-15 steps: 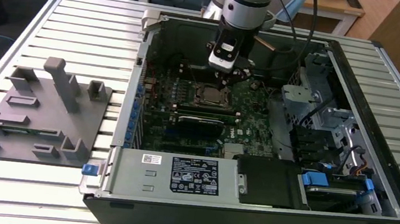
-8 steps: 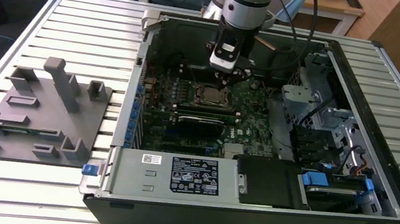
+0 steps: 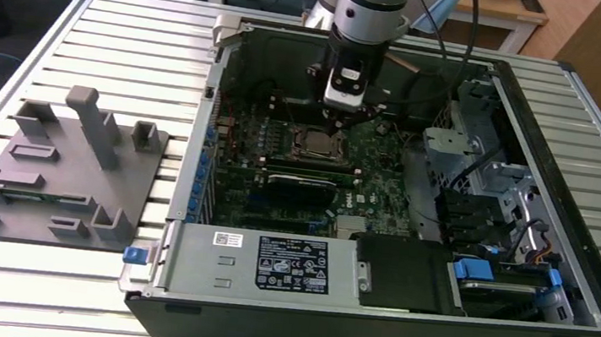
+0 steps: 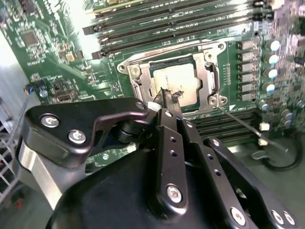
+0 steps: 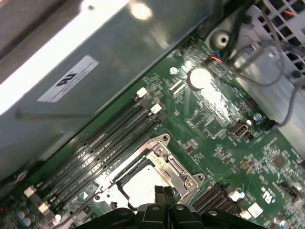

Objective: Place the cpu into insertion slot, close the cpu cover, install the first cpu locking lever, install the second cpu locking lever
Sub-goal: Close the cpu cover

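Fingers (image 4: 170, 107) pressed together, the gripper (image 4: 169, 94) is hovering at the cpu cover (image 4: 210, 80) (thin, stiff, probably slick), best pushed at its rim.

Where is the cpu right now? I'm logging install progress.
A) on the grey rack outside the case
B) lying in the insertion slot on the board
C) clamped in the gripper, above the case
B: in the second wrist view the cpu lies flat on the board, framed by the cpu cover, with the gripper over its edge.
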You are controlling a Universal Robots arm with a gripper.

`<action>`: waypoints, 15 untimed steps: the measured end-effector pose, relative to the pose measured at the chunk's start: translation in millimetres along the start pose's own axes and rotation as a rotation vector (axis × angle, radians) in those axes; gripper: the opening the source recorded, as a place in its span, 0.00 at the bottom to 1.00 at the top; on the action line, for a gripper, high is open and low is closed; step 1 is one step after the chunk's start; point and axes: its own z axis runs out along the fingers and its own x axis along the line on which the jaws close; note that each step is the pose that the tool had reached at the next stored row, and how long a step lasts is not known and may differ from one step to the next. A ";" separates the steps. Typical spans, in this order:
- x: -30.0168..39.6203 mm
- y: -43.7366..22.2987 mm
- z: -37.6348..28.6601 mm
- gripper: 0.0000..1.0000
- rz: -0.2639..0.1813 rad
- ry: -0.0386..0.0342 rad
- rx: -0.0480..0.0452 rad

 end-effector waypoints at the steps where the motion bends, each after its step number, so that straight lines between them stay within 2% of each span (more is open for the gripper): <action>1: 0.0 0.0 0.0 0.11 -0.017 -0.0003 -0.0003; 15: 0.0 0.0 0.7 0.11 -0.265 -0.0048 -0.0045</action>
